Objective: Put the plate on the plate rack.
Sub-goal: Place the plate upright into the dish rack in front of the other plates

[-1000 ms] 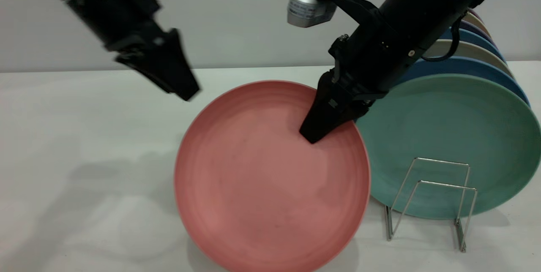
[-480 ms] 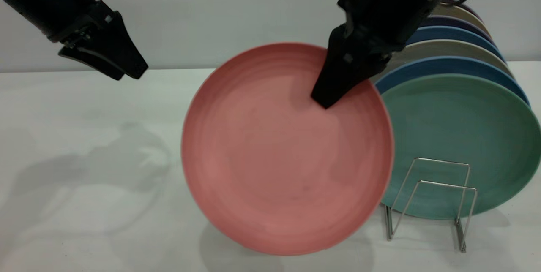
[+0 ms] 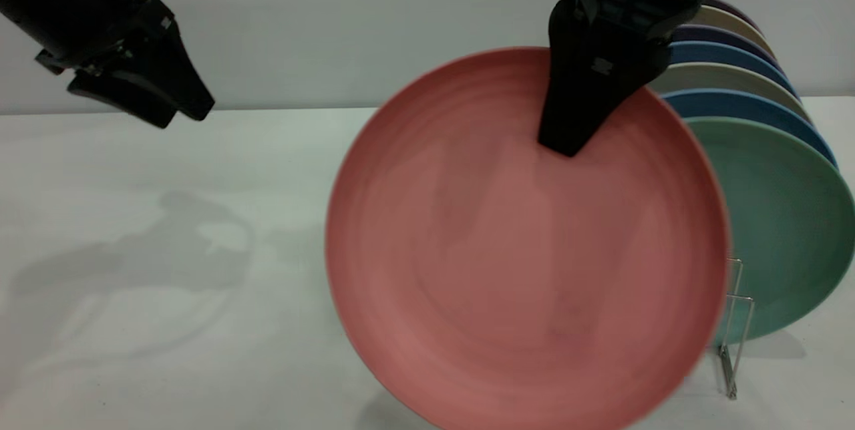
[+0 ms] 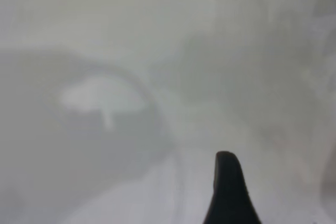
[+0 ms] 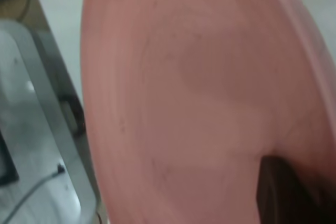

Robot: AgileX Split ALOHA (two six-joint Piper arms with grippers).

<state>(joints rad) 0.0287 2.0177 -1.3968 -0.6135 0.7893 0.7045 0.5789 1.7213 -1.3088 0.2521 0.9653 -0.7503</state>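
Matte, seemingly ridged round plate [image 3: 507, 263]

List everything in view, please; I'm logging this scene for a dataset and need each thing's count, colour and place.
plate: one, salmon-pink, held upright above the table, in front of the rack.
plate rack: one, silver wire, right side, mostly hidden by the pink plate.
racked plates: seven visible; teal-green plate nearest, then blue, cream, blue, dark purple, cream and dark purple behind.
table: one, white.
right gripper: black, clamped on the pink plate's top rim.
left gripper: black, raised at upper left, holding nothing.
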